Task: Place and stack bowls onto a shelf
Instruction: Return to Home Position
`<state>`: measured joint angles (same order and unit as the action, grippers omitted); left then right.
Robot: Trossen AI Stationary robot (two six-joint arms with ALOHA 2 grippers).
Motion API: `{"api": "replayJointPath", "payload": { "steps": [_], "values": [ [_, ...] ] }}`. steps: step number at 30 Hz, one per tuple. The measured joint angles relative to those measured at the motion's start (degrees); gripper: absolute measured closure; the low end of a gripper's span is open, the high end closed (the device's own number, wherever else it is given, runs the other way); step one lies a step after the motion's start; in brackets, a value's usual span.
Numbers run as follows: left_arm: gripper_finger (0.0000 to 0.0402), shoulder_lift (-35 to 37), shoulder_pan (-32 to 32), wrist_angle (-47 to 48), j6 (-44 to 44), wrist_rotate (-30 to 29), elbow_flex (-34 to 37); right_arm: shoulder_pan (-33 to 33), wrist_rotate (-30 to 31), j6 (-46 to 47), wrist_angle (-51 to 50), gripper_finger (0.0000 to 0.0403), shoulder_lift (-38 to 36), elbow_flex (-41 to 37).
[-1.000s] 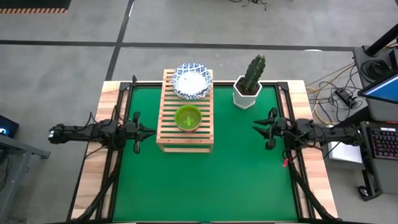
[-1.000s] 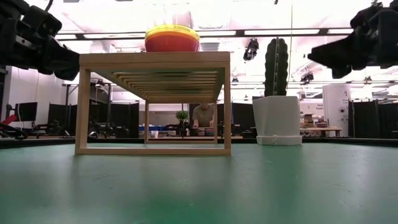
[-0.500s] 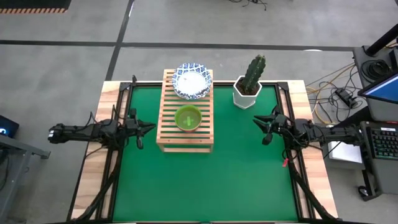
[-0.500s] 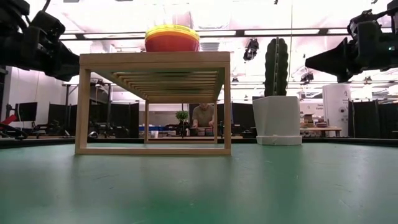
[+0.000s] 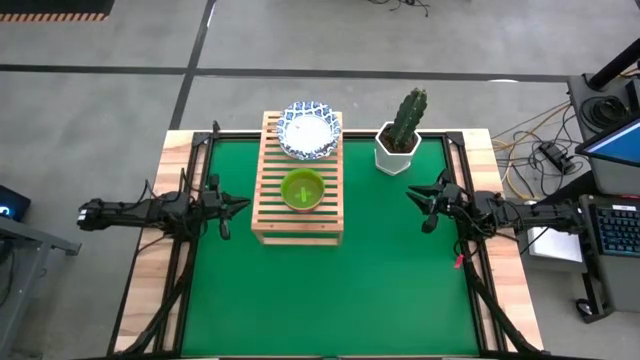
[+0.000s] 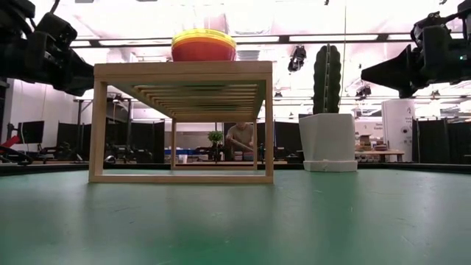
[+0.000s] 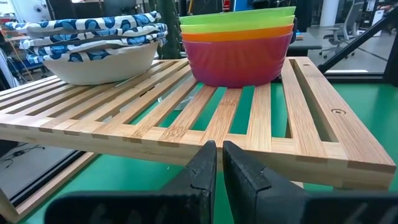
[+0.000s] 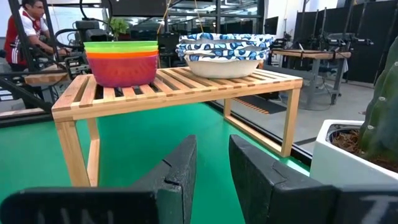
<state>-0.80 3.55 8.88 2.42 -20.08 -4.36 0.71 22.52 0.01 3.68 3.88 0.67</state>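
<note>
Two stacks on the slatted shelf (image 7: 311,112): blue-rimmed white bowls (image 7: 99,53), nested coloured bowls (image 7: 239,53).

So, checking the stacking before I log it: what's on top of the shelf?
On the shelf stand two stacks: plastic bowls, green on top, then yellow-green, orange and a reddish one lowest; beside them, blue-rimmed white bowls. Lower bowls' insides are covered.

the shelf (image 7: 112,138) is pale wood, smooth and matt. the small bowls (image 7: 239,53) look like glossy plastic. the white bowls (image 7: 99,59) have a shiny glazed finish. the surface (image 5: 330,290) has a matt green cover.
</note>
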Motion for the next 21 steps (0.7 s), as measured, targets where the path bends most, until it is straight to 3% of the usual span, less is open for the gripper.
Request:
{"api": "replayJointPath", "payload": {
  "steps": [9,21],
  "values": [
    [0.039,-0.02,0.0,0.02,0.0,0.02,0.0,0.0,0.0,-0.01,0.0,0.033,0.0,-0.02],
    [0.039,-0.02,0.0,0.04,-0.01,0.01,0.0,0.0,0.0,0.0,0.0,0.0318,0.02,-0.04]
  ]
}}
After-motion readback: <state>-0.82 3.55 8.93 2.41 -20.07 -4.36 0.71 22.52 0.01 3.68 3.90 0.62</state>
